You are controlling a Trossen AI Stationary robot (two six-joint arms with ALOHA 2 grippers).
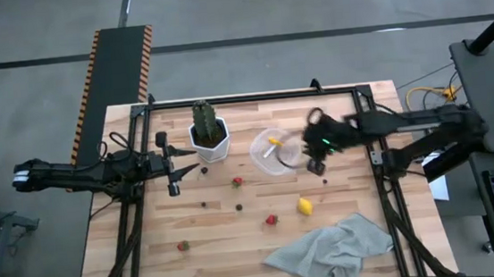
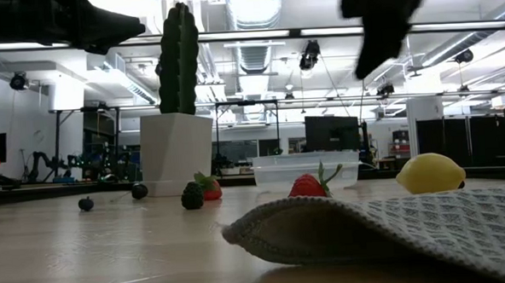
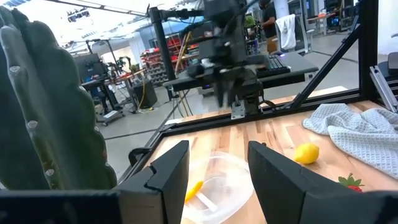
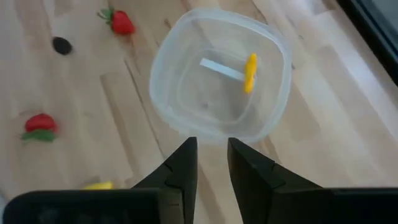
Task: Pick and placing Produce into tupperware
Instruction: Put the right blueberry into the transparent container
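Currently, an inventory of the table.

Item 1: the tupperware, clear and round-cornered, is sitting just right of centre in the high view, beside the white plant pot holding the cactus. Inside it a yellow piece is lying with a pale strip; this piece looks already delivered.

Item 2: the right gripper is hanging above the container's right edge in the high view. In its own wrist view the fingers are standing narrowly parted with nothing between them, pointed at the tub's near rim, most likely because a drop has just been made there.

Item 3: the left gripper is waiting left of the pot, fingers spread and empty, probably parked clear of the working arm.

Item 4: loose produce is lying on the wooden table. The lemon is resting at lower right of centre, near the grey cloth. 3 red strawberries are showing in the high view: 1 below the pot, 1 beside the lemon's left, 1 at lower left. Small dark berries are lying scattered between them.

Judgement: the task is standing at an early stage, with most pieces outside the tub.
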